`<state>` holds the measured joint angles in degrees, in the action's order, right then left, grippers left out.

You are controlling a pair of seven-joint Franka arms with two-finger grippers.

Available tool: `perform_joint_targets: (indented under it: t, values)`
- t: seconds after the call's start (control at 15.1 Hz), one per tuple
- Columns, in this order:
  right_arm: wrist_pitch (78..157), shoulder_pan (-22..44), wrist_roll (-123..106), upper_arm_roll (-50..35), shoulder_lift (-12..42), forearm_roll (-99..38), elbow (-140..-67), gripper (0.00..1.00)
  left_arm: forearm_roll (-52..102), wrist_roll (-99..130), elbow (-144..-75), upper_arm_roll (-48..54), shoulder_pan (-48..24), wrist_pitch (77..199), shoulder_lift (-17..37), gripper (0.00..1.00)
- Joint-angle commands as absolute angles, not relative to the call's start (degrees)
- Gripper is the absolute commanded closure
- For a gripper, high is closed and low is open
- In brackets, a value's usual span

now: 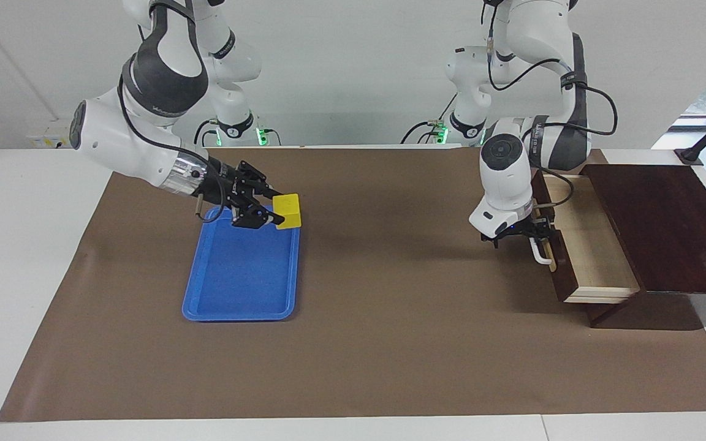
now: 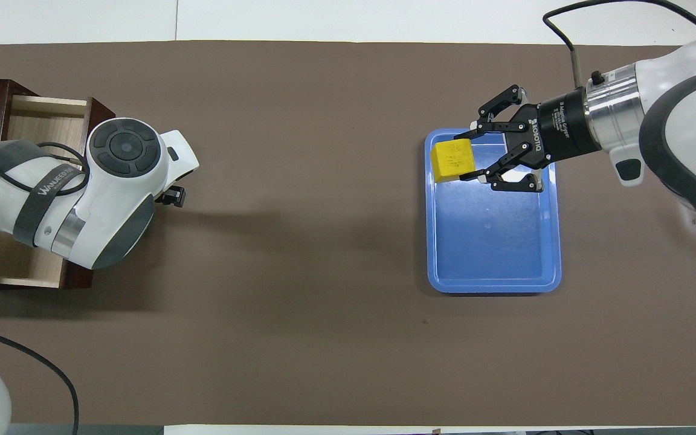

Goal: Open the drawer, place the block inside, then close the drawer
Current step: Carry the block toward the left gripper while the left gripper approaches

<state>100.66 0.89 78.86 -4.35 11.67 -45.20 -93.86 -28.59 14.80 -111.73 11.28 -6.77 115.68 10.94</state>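
Small bright yellow cube block (image 1: 287,211) (image 2: 452,160): held between the fingers (image 2: 475,176) of the right gripper (image 1: 271,209) (image 2: 472,154), raised over the corner of the flat blue plastic tray (image 1: 239,275) (image 2: 493,241). White lettering on gripper body, apparently "ROBOTIQ".

Dark brown wooden drawer with white bar handle (image 1: 580,257) (image 2: 34,127): pulled out of matching dark cabinet (image 1: 659,226), light wood interior exposed, at the left arm's end of the counter (image 1: 390,343).

Left gripper (image 1: 535,236) (image 2: 171,196): at the drawer's handle; finger state cannot be told from either view. Arm band printed "WANLEEDTM", partly legible.

Tray on brown paper covering, toward the right arm's end.
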Motion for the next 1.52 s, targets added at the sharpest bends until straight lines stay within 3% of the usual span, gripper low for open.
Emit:
perform_joint_targets:
  t: [0.0, 0.2, 0.46, 0.73, 0.99, 1.46]
  values:
    - [100.7, 0.5, 77.5, -4.5, 12.1, -46.8, -93.2, 1.00, -24.3, 15.5, -112.6, 11.5, -9.0, 114.7, 9.9, 0.00]
    - [100.7, 0.5, 77.4, -4.5, 12.1, -46.8, -93.2, 1.00, -24.3, 14.6, -109.8, 11.5, -8.4, 112.2, 9.8, 0.00]
    - [100.8, 0.5, 77.5, -4.5, 12.1, -46.8, -93.2, 1.00, -17.3, 13.5, -97.0, 11.4, -8.3, 101.8, 10.6, 0.00]
    - [100.9, 0.6, 77.5, -4.6, 12.1, -46.8, -93.2, 1.00, -7.6, 18.1, -90.1, 11.3, -8.9, 95.1, 9.2, 0.00]
    - [104.7, 4.7, 79.3, -4.7, 12.1, -48.5, -93.4, 1.00, 2.0, 47.2, -87.6, 11.6, -11.1, 94.7, 9.2, 0.00]
    - [117.0, 14.8, 87.2, -4.7, 12.4, -49.1, -94.1, 1.00, 2.4, 105.0, -86.7, 11.7, -16.9, 102.2, 9.4, 0.00]
